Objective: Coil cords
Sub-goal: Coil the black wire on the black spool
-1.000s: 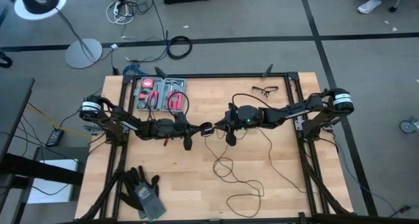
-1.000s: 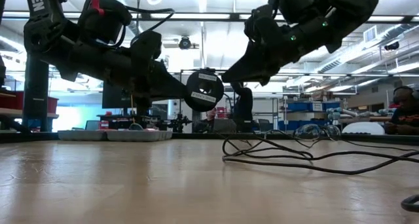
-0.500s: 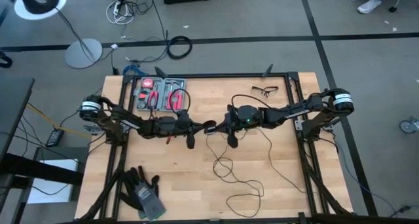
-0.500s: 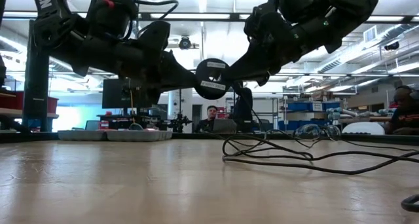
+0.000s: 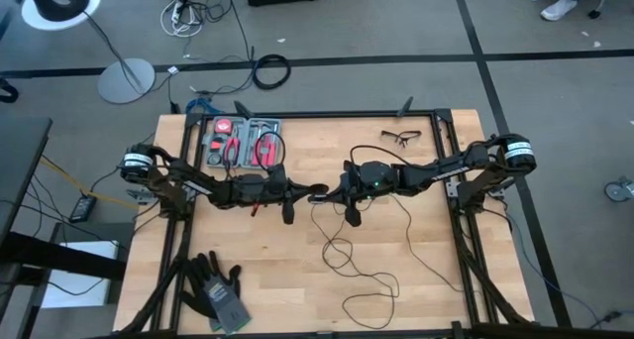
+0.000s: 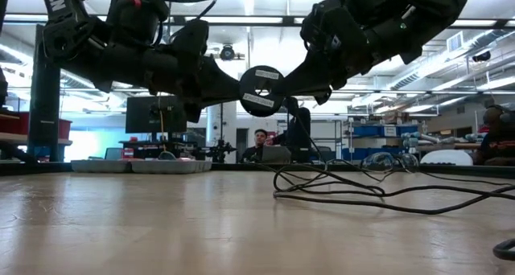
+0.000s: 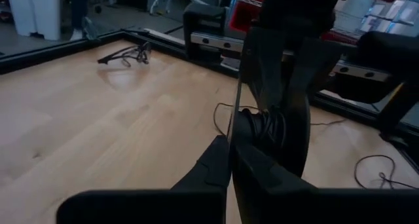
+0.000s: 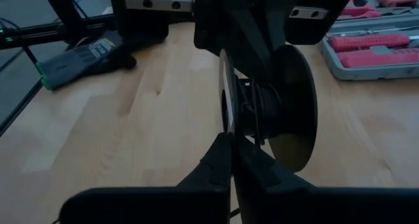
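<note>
Mid-handover: left gripper (image 5: 309, 193) and right gripper (image 5: 331, 191), fingers clamped together on the small round black disc-shaped puck (image 6: 260, 91), held it above mid-table; thin black cord (image 5: 342, 252) trailed loose. Next, likely winding slack.

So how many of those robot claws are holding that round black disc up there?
2. The left gripper and the right gripper pinch the disc from opposite sides, above the table's middle, its thin cord trailing onto the wood.

I can't see where the thin black cord (image 5: 369, 242) joins the round black puck (image 6: 261, 90); both grippers' fingers cover it.
</note>
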Available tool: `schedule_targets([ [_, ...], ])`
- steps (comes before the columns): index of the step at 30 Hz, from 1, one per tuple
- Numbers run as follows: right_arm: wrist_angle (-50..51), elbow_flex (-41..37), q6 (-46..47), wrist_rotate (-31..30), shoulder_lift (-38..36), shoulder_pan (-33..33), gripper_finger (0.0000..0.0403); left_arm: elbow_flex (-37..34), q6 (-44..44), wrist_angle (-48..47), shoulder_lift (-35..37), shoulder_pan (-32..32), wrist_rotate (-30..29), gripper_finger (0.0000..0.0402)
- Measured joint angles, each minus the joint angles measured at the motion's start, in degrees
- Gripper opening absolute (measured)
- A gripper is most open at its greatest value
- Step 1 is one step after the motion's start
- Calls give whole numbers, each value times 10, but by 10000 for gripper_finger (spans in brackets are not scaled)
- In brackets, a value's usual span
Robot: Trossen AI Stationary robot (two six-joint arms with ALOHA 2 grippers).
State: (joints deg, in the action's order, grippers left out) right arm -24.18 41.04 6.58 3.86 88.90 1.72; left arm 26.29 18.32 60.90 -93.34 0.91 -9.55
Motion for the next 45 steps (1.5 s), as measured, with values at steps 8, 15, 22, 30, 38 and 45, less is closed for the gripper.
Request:
schedule_targets([
  [8,-4,0,-8,11,0,0,1,-7,3,11,0,0,18,17],
  [15,-21,-1,-14,35,1,1,1,-7,4,9,0,1,28,17],
  [22,-25,-1,-17,37,1,2,0,-7,-1,8,1,1,29,14],
  [30,-18,-1,-17,26,1,2,3,-7,-2,7,1,1,31,2],
  [38,6,1,-1,-31,0,6,51,-20,25,-2,1,-5,-31,1],
  [45,23,1,9,-40,0,12,66,-32,65,-47,0,-8,-113,0],
])
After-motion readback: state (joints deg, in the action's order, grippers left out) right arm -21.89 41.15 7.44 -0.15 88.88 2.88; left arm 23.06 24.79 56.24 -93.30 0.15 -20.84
